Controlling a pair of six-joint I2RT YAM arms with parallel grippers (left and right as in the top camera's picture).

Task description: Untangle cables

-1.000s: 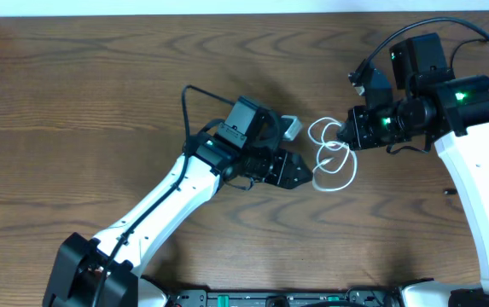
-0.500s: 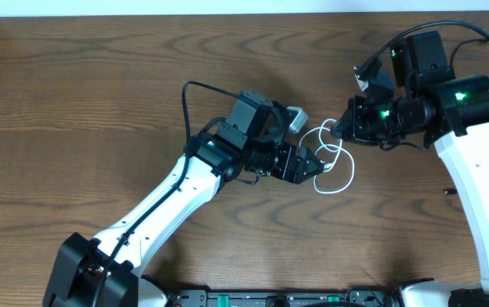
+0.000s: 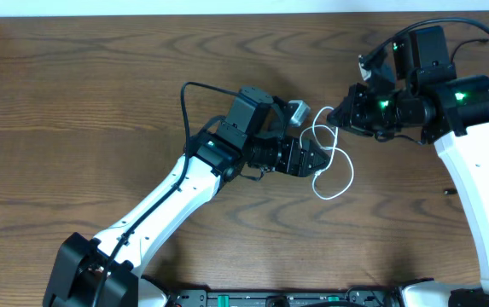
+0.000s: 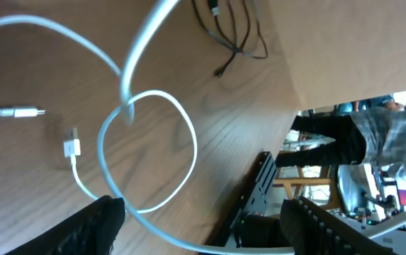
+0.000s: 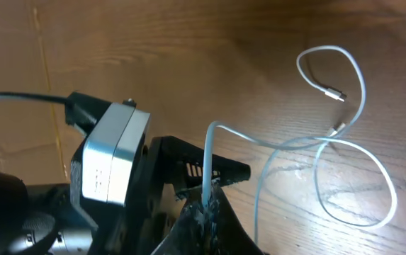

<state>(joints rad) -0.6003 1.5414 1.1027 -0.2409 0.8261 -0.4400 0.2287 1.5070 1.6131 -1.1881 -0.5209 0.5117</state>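
Observation:
The white cable (image 3: 336,175) hangs in loose loops above the wooden table between my two grippers. My right gripper (image 3: 336,117) is shut on one strand of it and holds that strand up off the table; the pinch shows in the right wrist view (image 5: 207,196). The cable's loops (image 5: 344,166) and two small plug ends are beyond the pinch. My left gripper (image 3: 317,160) is open at the loops' left side. In the left wrist view its fingers (image 4: 203,223) are wide apart with a strand of the white cable (image 4: 149,152) running between them. A thin black cable (image 4: 232,34) lies farther off.
The left arm's wrist camera housing (image 5: 110,164) sits close to my right gripper. The table's edge (image 4: 288,78) shows in the left wrist view, with equipment beyond it. A small dark cable end (image 3: 448,193) shows beside the right arm.
My left gripper has moved right and up, into the white loops. My right gripper has moved up and slightly left, pulling its strand of the white cable with it.

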